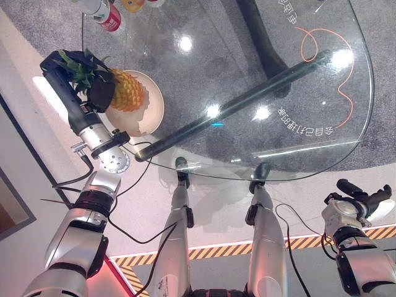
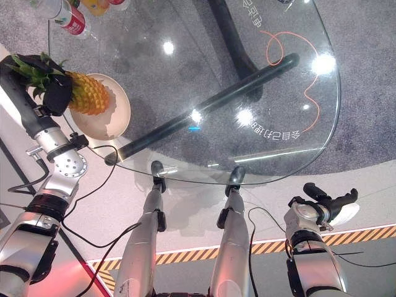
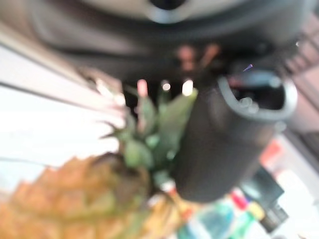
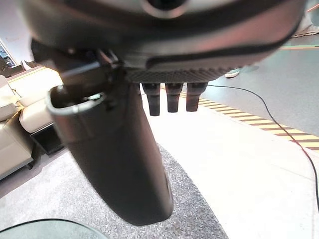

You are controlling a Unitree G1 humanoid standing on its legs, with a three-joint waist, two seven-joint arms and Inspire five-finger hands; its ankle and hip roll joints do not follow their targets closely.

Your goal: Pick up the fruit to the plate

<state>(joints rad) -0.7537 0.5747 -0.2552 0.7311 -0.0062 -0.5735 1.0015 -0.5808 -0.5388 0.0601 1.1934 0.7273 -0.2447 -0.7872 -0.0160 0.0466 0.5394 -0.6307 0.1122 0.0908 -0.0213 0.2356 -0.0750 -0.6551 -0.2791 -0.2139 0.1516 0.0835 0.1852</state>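
Left hand (image 1: 99, 91), dark and curled around the green leafy crown of a yellow-orange pineapple (image 1: 127, 90), gripping where crown meets fruit. Pineapple lying on its side over the round cream-coloured plate (image 1: 151, 111), body resting within the plate's rim, crown sticking out past the edge toward the tabletop's left border. Seen in the left wrist view as spiky green leaves against the dark thumb (image 3: 219, 144), scaly orange skin just beyond. Plate sitting near the left edge of the round clear glass tabletop (image 1: 309, 111), dark tubular base visible through the glass.

Right hand (image 1: 365, 198) hanging well apart from the tabletop, off its near right corner, above pale floor; fingers relaxed and mostly straight in the right wrist view, holding nothing, thumb (image 4: 114, 159) standing out in front.

At the far left edge of the tabletop, a clear plastic bottle with a red label (image 1: 106, 16), standing beside an orange-yellow object (image 1: 132, 5) cut off by the frame. Yellow-and-black striped tape (image 1: 223, 250) on the floor behind the near edge.
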